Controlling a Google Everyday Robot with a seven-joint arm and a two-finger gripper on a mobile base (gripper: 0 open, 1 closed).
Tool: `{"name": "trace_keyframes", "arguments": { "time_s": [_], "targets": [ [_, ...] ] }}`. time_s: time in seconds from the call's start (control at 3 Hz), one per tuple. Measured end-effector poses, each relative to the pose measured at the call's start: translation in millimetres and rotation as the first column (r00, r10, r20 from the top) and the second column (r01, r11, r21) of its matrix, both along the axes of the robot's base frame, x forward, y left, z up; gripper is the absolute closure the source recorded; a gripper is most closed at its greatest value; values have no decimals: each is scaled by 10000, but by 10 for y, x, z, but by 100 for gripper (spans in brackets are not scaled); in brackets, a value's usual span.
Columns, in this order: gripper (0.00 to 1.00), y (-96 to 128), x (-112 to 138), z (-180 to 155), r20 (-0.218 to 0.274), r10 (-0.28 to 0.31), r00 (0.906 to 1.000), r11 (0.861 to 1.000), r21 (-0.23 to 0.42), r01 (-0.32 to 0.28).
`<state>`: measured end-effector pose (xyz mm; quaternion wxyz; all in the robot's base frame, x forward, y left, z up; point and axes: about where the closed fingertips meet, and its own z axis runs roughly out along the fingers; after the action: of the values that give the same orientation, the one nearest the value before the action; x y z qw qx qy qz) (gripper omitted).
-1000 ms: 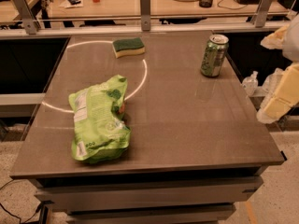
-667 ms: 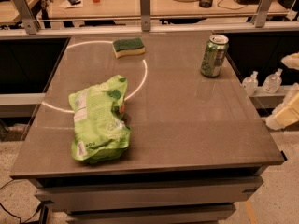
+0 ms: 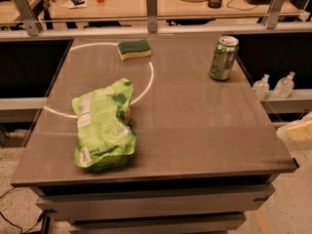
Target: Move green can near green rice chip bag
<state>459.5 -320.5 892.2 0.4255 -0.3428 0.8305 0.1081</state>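
The green can [image 3: 223,58] stands upright at the far right of the grey table [image 3: 195,126], close to its right edge. The green rice chip bag [image 3: 103,126] lies flat and wrinkled at the front left, white label panel facing up, far from the can. My gripper is barely in view. Only a pale piece of it shows at the right edge of the view, beyond and below the table's right side.
A green-and-yellow sponge [image 3: 134,49] lies at the back middle of the table. Two small clear bottles [image 3: 261,87] stand on a ledge to the right of the table. A rail with metal posts [image 3: 151,4] runs behind the table.
The pale arm at the right has dropped down and drawn out toward the right edge of the view. The can, bag and sponge have not moved.
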Motion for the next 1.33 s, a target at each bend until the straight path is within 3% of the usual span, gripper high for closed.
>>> {"name": "trace_keyframes", "arguments": {
  "time_s": [0.33, 0.67, 1.0, 1.33],
  "targets": [
    [0, -265, 249, -79, 1125, -1190, 9865, 9917, 614, 1127],
    [0, -523, 511, -91, 2025, -2223, 9537, 9715, 1284, 1991],
    [0, -655, 756, -122, 2467, -2560, 9347, 9575, 1976, 2101],
    [0, -714, 1017, -115, 2910, -2321, 9281, 9560, 2441, 1625]
  ]
}}
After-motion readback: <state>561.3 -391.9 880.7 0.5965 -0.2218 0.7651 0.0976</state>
